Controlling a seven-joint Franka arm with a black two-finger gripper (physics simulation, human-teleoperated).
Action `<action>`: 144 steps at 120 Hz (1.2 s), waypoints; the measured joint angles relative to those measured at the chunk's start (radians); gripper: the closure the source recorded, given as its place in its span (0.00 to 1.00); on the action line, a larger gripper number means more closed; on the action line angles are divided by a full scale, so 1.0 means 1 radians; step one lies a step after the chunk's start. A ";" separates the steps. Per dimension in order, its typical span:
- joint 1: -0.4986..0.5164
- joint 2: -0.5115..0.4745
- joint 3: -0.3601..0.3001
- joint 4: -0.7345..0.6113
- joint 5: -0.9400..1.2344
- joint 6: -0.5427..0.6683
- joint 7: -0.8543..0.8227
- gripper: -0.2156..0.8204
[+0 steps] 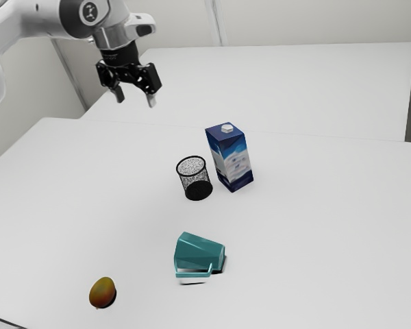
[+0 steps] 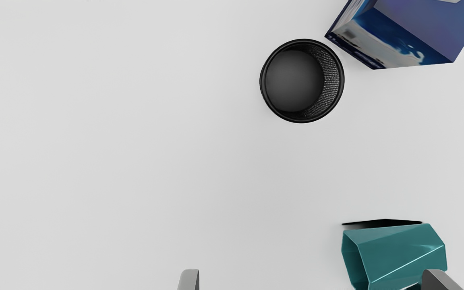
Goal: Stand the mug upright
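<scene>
The teal faceted mug [image 1: 199,253] lies on its side on the table in the exterior view, its handle on the side facing the camera. High above the table, toward the exterior view's upper left, my gripper [image 1: 135,98] hangs open and holds nothing. In the wrist view the mug [image 2: 397,255] shows its mouth opening, and one finger of my open gripper [image 2: 310,282] overlaps the mug's edge in the picture. The handle is mostly hidden there.
A black mesh cup [image 1: 195,179] stands upright beside a blue and white carton [image 1: 231,159], both beyond the mug. A mango [image 1: 103,293] lies on the white table [image 1: 294,240] toward the exterior view's lower left.
</scene>
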 joint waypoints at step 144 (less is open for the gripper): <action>0.087 -0.394 0.000 -0.874 -0.598 0.285 0.165 0.21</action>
